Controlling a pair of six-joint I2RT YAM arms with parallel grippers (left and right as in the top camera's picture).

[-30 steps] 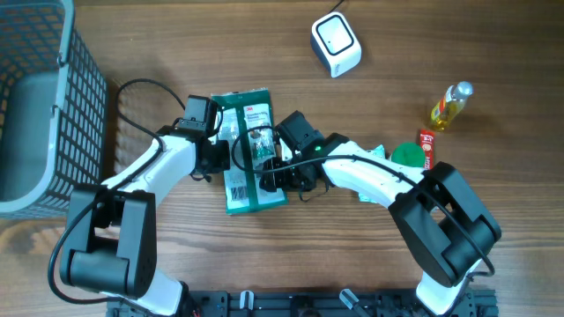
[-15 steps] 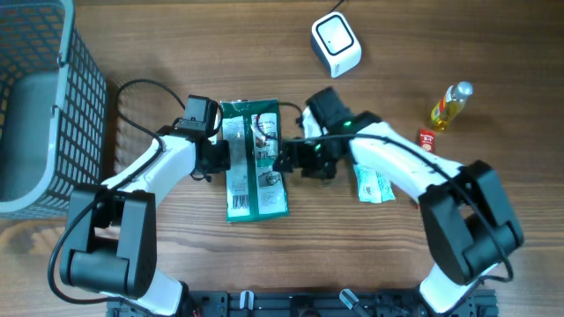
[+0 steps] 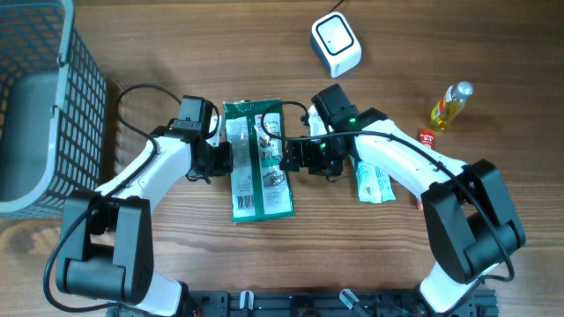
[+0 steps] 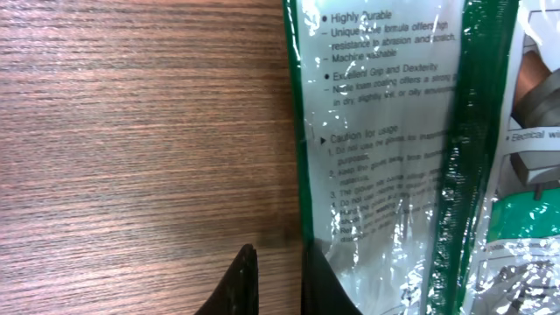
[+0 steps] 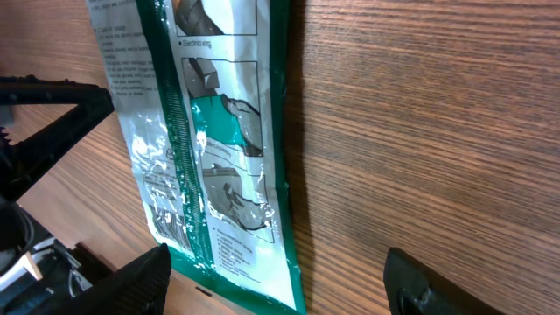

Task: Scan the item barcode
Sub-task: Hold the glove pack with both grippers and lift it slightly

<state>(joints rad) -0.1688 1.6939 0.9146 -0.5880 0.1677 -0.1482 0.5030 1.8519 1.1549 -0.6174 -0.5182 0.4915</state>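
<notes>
Green packet flat on bench, long axis running away from the robot, between both arms: left end effector pinched shut on its left edge, right end effector spread wide, empty, at its right edge, nearer the white scanner.

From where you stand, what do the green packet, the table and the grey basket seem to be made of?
Green packet: glossy plastic film, crinkled with glare.
Table: wood or wood-look laminate, matte, visible grain.
Grey basket: probably moulded plastic, open grid walls.
</notes>
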